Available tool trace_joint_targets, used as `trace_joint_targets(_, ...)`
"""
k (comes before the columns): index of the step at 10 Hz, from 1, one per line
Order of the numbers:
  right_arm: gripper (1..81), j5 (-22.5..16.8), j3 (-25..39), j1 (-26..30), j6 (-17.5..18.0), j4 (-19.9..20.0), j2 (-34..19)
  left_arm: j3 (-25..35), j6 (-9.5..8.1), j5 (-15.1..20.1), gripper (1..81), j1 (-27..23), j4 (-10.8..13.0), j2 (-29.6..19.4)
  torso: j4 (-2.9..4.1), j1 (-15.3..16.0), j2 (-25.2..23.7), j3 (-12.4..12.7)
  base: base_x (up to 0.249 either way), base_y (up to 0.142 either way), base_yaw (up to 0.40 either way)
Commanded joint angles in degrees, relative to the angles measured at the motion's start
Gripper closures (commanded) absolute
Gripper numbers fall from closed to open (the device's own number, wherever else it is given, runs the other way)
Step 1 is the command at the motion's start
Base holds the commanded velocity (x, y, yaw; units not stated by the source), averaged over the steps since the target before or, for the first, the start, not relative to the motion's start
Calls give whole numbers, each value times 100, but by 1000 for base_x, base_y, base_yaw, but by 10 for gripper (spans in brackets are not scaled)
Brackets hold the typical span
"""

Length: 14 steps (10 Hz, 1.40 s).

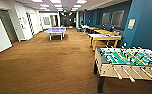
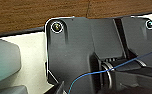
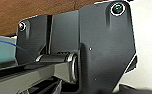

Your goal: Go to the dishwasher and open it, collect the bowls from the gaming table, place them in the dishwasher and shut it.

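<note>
You're looking down a long room with brown carpet. Near right sits the green-field table-football table with its rods and handles. Just past it on the right is the long white-topped desk with the yellow edge, that's your gaming table, too far off to make out any bowls on it. Further back, left of centre, stands a blue ping-pong table. Can't tell whether either gripper is clenched or released; the wrist views show dark robot hardware over carpet.
</note>
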Motion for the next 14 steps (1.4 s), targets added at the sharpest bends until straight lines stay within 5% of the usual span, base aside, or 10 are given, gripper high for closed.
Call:
trace_joint_targets(1,10,-323,21,220,-25,10,18,-13,40,305,10,-241,19,-28,0,0,0,0,111,0,0)
trace_joint_targets(14,10,-323,13,228,-25,10,18,-13,40,305,10,-233,28,-19,0,-13,0,0,111,0,0)
